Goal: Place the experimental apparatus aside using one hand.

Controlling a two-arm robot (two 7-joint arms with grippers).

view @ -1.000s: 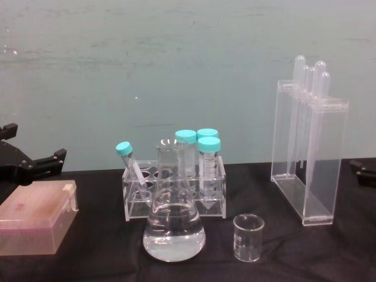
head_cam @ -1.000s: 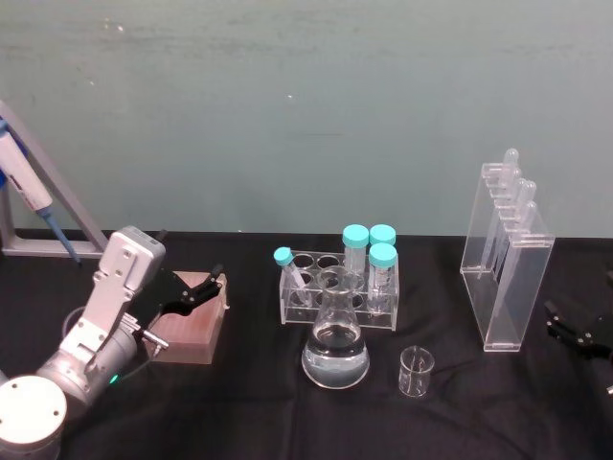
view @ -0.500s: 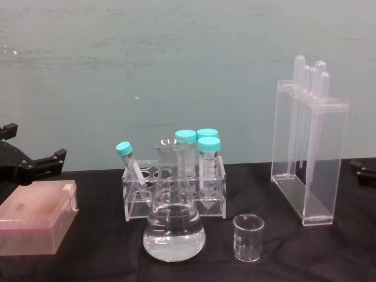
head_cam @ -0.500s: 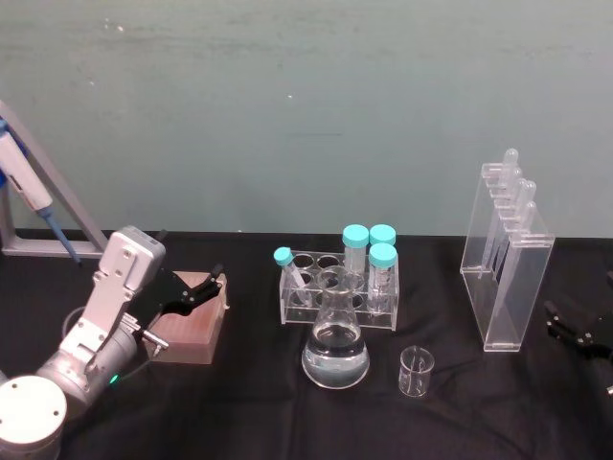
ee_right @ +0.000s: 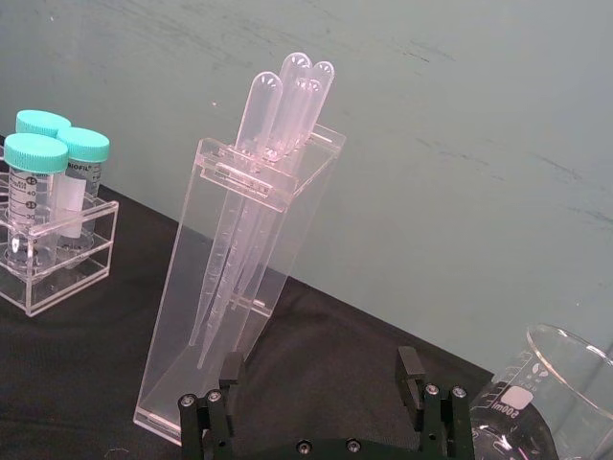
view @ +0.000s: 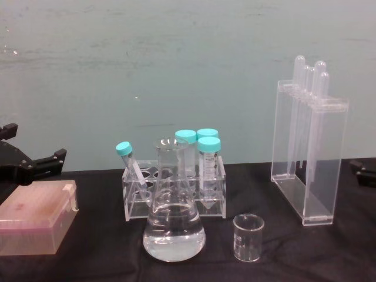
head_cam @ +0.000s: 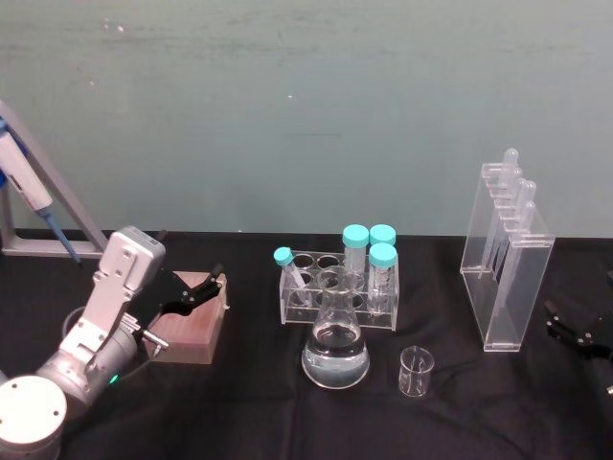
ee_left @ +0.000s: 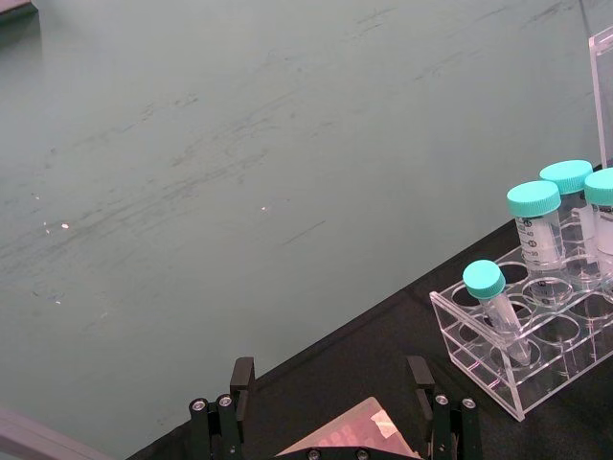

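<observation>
Nothing's moved lately: left gripper [head_cam: 211, 286] and right gripper [head_cam: 556, 322] both hang wide apart, so flask [head_cam: 335, 353], beakers [head_cam: 416, 374] and pipette stand [head_cam: 506, 283] sit untouched.

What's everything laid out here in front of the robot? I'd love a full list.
conical flask: 1, clear, holds clear liquid, front centre
beaker: 2, clear, one right of the flask, one right of the stand
tube rack: 1, clear, behind the flask
capped tubes: 4, teal caps, in the rack, one tilted
pipette stand: 1, clear, right side
box: 1, pinkish, left side
hand pipette: 1, blue and white, far left rear
table: 1, black
left gripper: 1, black, open, by the box
right gripper: 1, black, open, right of the stand
</observation>
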